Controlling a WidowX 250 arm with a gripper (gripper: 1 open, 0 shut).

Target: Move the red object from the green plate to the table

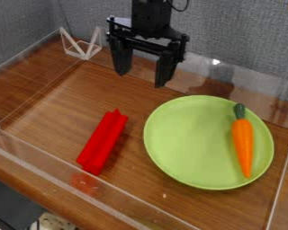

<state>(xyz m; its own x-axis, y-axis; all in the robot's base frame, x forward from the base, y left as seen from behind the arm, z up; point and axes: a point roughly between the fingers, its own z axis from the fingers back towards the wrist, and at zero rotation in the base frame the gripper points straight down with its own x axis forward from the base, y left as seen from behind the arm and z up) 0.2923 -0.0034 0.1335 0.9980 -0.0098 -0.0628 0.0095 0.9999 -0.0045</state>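
place: robot lab | evidence: acrylic-walled table (50, 99) (wood-grain), toy carrot (243, 144)

Acrylic walls (26, 171) ring table (75, 94); top open.

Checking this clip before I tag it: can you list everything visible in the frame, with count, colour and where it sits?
red object: one, bright red bar-shaped block, lying on the table left of the green plate, not on it
green plate: one, lime green, round, on the right half of the table
carrot: one, orange with a green top, lying on the right side of the green plate
table: one, brown wood grain
clear walls: low transparent panels bordering the table
white wire frame: one, white, at the far left, behind the table
gripper: one, black, jaws open and pointing down, holding nothing, above the far middle of the table
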